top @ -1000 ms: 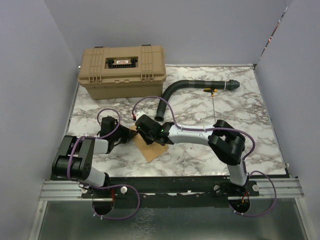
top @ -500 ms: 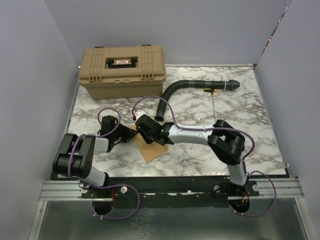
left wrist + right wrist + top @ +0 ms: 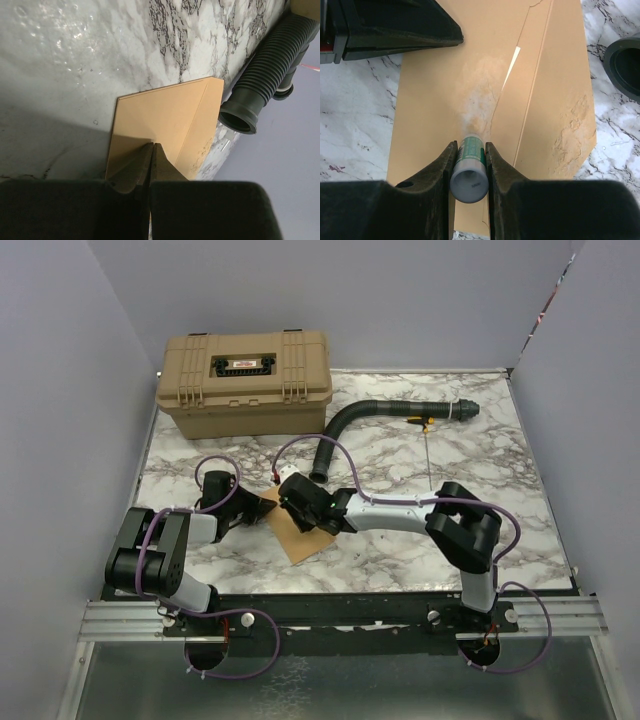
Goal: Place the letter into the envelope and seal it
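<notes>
Marbled surface [image 3: 400, 550] carried a tan toolbox [image 3: 245, 380] at the back, lid shut, contents hidden. Nearer lay the envelope [image 3: 295, 538]. The left gripper [image 3: 151, 150], fingers together, sat on it, and the right gripper [image 3: 470, 147] was clamped on a glue stick [image 3: 469, 175] over its body.

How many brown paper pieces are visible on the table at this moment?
1. The envelope lies near the table's front, left of centre, the shut left gripper resting on it, the right gripper holding a glue stick to it. A letter may be hidden inside or beneath.
</notes>
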You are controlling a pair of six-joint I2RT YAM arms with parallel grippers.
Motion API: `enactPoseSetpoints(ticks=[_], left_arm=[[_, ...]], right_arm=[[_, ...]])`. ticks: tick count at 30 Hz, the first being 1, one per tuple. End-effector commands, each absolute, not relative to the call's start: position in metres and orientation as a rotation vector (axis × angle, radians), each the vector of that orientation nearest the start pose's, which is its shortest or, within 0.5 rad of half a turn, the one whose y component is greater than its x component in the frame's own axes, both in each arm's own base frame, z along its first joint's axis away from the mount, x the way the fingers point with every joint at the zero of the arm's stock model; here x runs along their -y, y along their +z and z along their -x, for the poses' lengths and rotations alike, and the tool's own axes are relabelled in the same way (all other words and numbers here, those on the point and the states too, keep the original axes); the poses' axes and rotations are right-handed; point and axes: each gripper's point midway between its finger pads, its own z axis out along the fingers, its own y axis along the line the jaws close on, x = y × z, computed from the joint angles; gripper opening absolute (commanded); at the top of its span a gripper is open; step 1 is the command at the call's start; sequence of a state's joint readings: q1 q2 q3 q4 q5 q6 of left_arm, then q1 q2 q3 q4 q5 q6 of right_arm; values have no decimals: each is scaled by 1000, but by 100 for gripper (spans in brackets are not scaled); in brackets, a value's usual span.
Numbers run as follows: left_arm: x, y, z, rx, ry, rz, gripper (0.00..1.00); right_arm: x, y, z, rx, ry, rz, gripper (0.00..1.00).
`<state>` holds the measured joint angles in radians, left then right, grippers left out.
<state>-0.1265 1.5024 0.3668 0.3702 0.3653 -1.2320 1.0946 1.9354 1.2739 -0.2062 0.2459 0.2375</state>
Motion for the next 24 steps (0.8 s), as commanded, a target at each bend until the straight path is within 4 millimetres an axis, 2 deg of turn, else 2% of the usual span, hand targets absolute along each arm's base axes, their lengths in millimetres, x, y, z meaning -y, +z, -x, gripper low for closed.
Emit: enactPoseSetpoints(ticks=[1,7,9,12,17,24], left_arm=[[110,-49,-236,-2474,-699,1351,0],[111,-49,-237,-2483,-707,1342,0],[112,-50,-237,-2487,-707,1341,0],[112,-52,-236,-2492,-706,1350,0],[110,-54,-234,-2485,-680,1408,0],[103,-52,-237,-2436,-633,1474,0]], right_arm=[[-403,27,-259,-2311,316,858,1],[-419,26,-281,-2294,319,881,0],[-424,24,-282,-2301,315,891,1],[-420,26,-281,-2311,306,883,1],[-410,32,-253,-2352,365,920,1],[-396,26,-217,-2377,353,990,1]])
